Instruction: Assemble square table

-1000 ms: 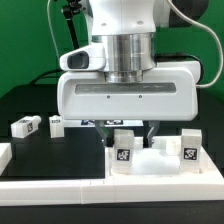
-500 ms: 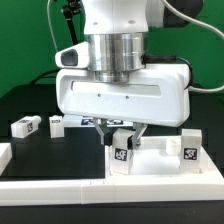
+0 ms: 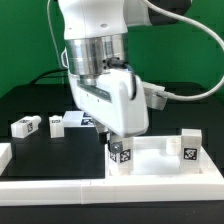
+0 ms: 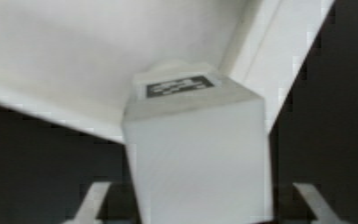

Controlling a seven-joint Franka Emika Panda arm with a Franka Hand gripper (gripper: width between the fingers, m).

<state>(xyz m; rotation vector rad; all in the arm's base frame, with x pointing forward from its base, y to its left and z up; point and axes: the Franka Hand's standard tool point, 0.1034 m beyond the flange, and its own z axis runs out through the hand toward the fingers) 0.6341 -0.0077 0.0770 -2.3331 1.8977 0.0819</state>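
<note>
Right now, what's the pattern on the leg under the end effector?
White leg with a black-and-white square tag; clearest in the wrist view.

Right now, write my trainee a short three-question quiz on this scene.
1. True or false: the leg between the fingers of the gripper lies flat on its side.
2. How many legs stand upright at corners of the table top? A one, B two, C four.
3. Fill in: the loose legs lie to the exterior view's ____ of the table top.

Key
1. False: it stands upright at a corner.
2. B: that leg and the other leg.
3. left
</note>
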